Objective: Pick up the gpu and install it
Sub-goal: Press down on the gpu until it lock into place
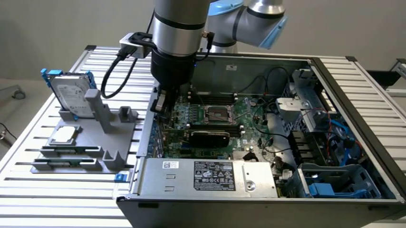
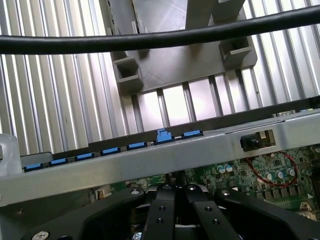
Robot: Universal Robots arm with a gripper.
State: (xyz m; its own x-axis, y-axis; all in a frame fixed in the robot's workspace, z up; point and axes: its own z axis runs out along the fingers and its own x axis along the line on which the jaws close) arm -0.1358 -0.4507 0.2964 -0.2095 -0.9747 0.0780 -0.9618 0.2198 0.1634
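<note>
So the gripper (image 1: 161,107) is hanging inside the open computer case (image 1: 355,85), right by the case wall on the exterior view's left, and in the wrist view the gripper (image 2: 176,192) is pinched all the way shut with its two black fingers (image 2: 162,210) pressing together and nothing obvious between them. The gpu (image 1: 209,138) is sitting low on the green motherboard (image 1: 254,118), black shroud facing up, just below the square processor socket (image 1: 217,114) and near the gripper but apart from it, so my guess is it's already in its slot or close to it, though I can't tell whether it's fully seated. What I'm worrying about: the gripper is hovering very near the case's metal rim (image 2: 150,160) with the row of blue clips (image 2: 162,135), so any sideways drift could be knocking it into that rim or the memory slots beside it. If the card is only half in, a nudge from the closed fingers could be tilting it in the slot. The black cable (image 2: 160,37) crossing the wrist view could also be snagging on the case edge. Outside the case, on the slatted worktop (image 1: 57,190), the grey holder (image 1: 95,128) is carrying a hard drive (image 1: 68,95) in a blue frame and a small silver chip (image 1: 64,135).
</note>
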